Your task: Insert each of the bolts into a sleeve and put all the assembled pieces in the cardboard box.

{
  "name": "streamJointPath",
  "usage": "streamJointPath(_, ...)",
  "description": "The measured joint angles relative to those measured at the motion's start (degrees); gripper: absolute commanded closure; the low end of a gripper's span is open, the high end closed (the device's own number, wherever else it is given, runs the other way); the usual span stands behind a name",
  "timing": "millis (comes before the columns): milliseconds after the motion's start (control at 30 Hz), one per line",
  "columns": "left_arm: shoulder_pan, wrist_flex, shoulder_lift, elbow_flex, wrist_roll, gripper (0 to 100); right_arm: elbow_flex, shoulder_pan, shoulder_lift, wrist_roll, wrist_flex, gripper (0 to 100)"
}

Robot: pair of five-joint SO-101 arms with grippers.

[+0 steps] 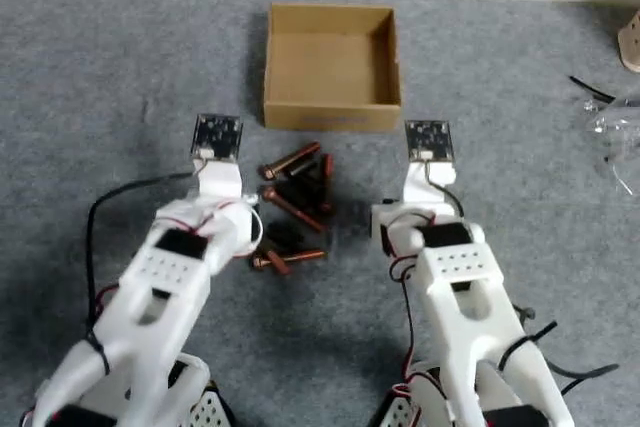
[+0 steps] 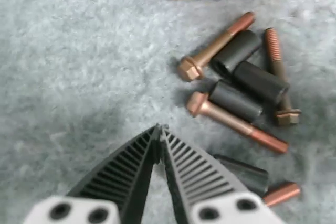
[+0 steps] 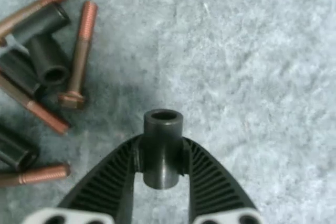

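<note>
Sleeve (image 3: pixel 163 129) held in right claw (image 3: pixel 161 144), left claw (image 2: pixel 159 128) closed, bolts (image 2: pixel 237 126) nearby

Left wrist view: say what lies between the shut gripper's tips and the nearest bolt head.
Bare grey carpet; the left wrist view shows nothing else between the left gripper and that bolt.

Even, diffuse light; soft shadows beside the bolts (image 2: pixel 247 128)

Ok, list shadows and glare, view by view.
High view: soft shadow under each arm, no glare. Left wrist view: dim carpet ahead of the shut left tool; bolts gleam faintly. Right wrist view: shadow beside the sleeve in the right tool.
</note>
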Motion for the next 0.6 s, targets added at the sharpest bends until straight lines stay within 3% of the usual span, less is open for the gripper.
streamJointPath(200, 1.6, -2.8, -2.7, 2.9, 0.4, 99, 1.8, 0.0, -1.1, 0.0, -0.5, 99.5)
streamJointPath(333, 0.7, -2.2, -2.5, 1.8, 6.8, 99, 3.3, 0.0, -1.1, 0.0, -3.3, 99.5)
streamJointPath(600, 1.2, 10.8, 17.3, -13.8, 11.1, 99, 4.4, 0.0, -1.1, 0.0, -6.2, 99.5)
